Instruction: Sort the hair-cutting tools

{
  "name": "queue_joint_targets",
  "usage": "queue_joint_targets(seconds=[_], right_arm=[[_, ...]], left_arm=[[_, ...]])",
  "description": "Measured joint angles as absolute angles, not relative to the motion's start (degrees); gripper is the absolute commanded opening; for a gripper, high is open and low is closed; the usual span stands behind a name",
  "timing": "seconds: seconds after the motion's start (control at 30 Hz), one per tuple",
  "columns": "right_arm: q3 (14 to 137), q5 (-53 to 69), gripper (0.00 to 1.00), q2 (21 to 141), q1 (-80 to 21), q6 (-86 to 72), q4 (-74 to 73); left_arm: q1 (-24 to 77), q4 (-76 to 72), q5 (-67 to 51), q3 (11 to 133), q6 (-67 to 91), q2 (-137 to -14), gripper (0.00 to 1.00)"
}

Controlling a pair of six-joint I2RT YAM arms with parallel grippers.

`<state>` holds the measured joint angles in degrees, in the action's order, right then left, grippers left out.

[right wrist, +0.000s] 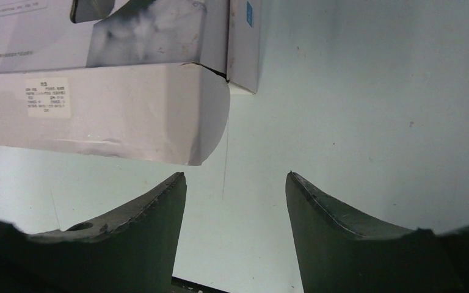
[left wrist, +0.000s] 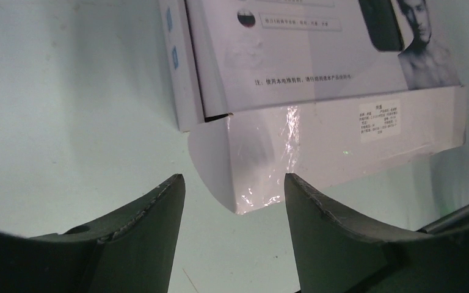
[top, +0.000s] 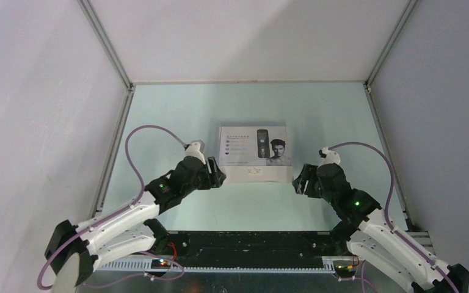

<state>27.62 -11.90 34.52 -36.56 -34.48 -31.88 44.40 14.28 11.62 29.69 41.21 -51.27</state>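
I log left gripper [left wrist: 234,183] released, empty, box [left wrist: 317,146] flap corner just ahead between its fingers; right gripper [right wrist: 237,180] released, empty, box ahead-left.

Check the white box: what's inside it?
None visible. The white box lies flat with its printed lid up; only the lid and near flap show, so any contents are covered. The left hand and right hand are open at its near corners.
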Motion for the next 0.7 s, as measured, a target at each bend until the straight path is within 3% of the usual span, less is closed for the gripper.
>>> queue_joint_targets(seconds=[0.3,0.7], right_arm=[[27.62,-9.43,0.66,39.75,-35.03,-34.48,-29.74],[27.62,-7.9,0.66,40.42,-35.03,-34.44,-27.51]], left_arm=[[44.23,12.32,4.08,29.69,44.6,-55.57,0.67],[44.16,12.14,2.79,29.69,45.67,-55.57,0.68]])
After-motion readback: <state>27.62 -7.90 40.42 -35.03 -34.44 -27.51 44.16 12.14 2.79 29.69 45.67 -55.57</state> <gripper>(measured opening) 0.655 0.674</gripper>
